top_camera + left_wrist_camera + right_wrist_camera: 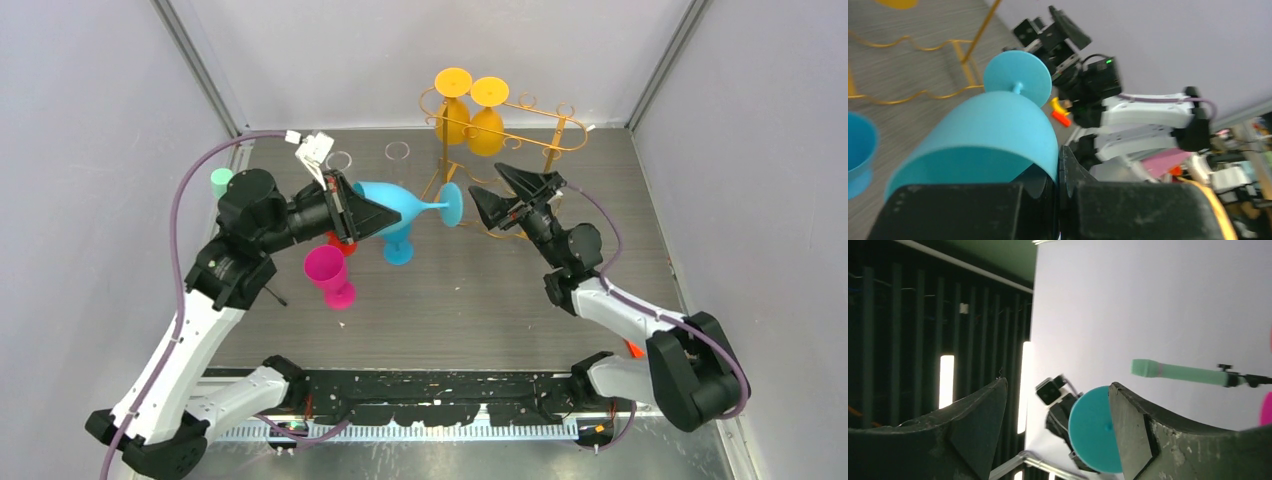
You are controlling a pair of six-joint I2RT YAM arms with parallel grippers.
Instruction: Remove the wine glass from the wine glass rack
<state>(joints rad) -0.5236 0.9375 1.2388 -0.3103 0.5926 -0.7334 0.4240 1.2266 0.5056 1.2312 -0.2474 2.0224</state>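
Note:
My left gripper (380,217) is shut on the rim of a light-blue wine glass (400,204). It holds the glass sideways above the table, with the foot (452,203) pointing right. In the left wrist view the fingers (1070,172) pinch the bowl's rim (993,135). The gold wire rack (520,125) stands at the back right. Two orange glasses (470,125) hang on its left end. My right gripper (505,197) is open and empty, just right of the blue foot. The foot shows between its fingers in the right wrist view (1090,435).
A second blue glass (398,247), a pink glass (330,275) and a red object (342,243) stand under and beside my left gripper. A mint tube (221,181) sits far left. Two clear glasses stand at the back. Grey walls enclose the table.

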